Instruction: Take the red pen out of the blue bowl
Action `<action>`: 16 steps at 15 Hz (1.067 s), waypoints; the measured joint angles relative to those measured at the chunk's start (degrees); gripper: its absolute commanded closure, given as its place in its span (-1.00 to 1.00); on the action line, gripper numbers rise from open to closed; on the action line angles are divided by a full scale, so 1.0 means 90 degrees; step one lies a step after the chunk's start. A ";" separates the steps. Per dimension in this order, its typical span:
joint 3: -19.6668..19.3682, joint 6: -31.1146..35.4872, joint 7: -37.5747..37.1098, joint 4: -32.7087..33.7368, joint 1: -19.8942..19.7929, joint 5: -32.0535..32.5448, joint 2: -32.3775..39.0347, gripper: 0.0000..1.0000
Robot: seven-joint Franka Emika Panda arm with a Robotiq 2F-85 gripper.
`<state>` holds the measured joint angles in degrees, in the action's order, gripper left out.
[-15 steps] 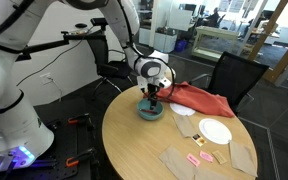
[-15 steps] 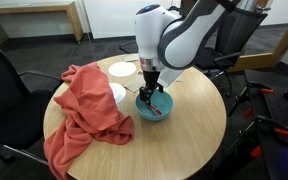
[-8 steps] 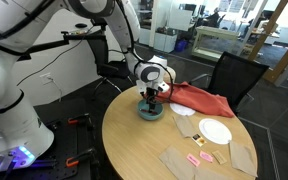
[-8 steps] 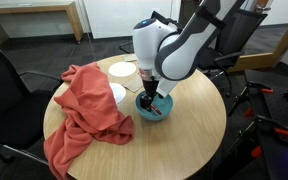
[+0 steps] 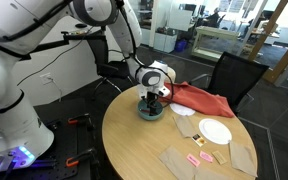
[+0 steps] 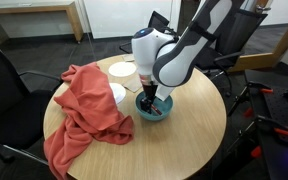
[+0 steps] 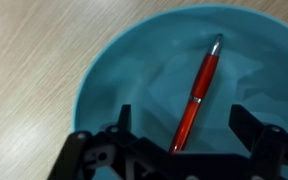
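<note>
Pen: the red pen (image 7: pixel 197 92) lies slanted on the bowl's floor. Its lower end is between the hand's two fingers, and neither finger visibly touches it.
Bowl: the blue bowl (image 7: pixel 92 75) sits straight beneath the hand.
Hand: the gripper (image 7: pixel 184 128) is spread wide, one finger on each side of the pen. In both exterior views its tips are down inside the bowl.
Table: a round wooden table (image 5: pixel 134 145) carries the bowl.
Cloth: a red cloth (image 6: pixel 84 105) lies heaped near the hand.
Plate: a white plate (image 5: pixel 215 131) lies well apart from the hand.

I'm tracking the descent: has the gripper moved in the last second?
Yes. The gripper has come down closer to the blue bowl, which stayed put; its open jaws now stand either side of the red pen.
</note>
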<state>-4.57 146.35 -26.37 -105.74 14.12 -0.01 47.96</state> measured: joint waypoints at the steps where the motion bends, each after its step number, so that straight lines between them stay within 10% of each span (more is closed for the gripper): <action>1: -0.0020 0.0000 0.0000 0.0052 0.0000 0.0000 0.0049 -1.00; 2: -0.0038 0.0000 0.0000 0.0112 0.0000 0.0000 0.0103 -0.50; 11: -0.0134 -0.0007 0.0000 0.0458 0.0038 0.0000 0.0379 0.75; 16: -0.0195 -0.0006 0.0000 0.0525 0.0091 0.0000 0.0378 0.93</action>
<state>-6.33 146.29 -26.37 -101.01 14.94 -0.01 51.37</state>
